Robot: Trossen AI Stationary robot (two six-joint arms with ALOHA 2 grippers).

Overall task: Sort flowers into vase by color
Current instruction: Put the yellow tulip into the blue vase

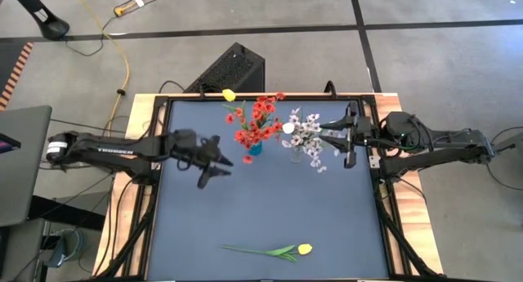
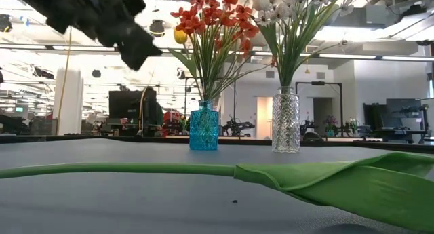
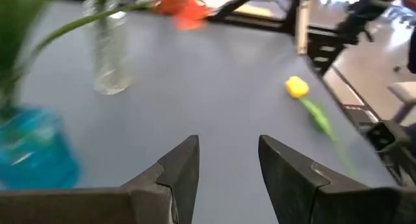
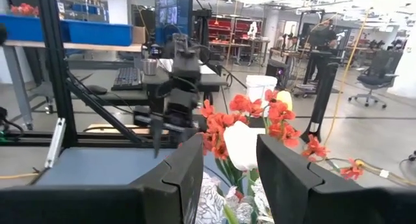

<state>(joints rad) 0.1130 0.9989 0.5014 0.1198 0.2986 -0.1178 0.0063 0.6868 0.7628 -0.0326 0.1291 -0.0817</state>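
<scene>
We see left claw above desk, beside blue vase, fingers apart, gripping nothing. Right claw hovers just beside clear vase, fingers parted, empty. Red flowers plus one yellow tulip stand in blue vase; white-pink sprays and white tulip in clear vase. Second yellow tulip lies on desk near front edge, well apart from both vases

Lab: workbenches, office chair
</scene>
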